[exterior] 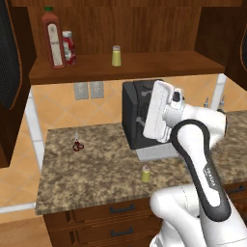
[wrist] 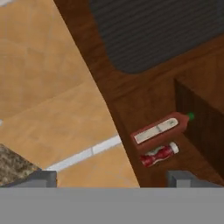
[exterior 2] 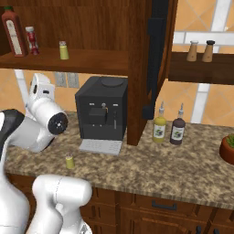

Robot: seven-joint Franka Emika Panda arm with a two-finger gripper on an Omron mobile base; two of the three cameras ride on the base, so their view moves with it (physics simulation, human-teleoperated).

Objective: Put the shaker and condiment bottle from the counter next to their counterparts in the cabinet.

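Note:
One small yellow-green shaker stands on the granite counter in front of the coffee machine. Its twin stands on the cabinet shelf. The short red condiment bottle stands on that shelf right beside the tall red green-capped bottle. My gripper is open and holds nothing. It is raised above the counter and faces the cabinet's left end, well short of the two bottles.
A black coffee machine sits at the back of the counter behind my hand. Small red scissors lie at the left. A yellow and a dark squeeze bottle stand to the right, with a potted plant beyond.

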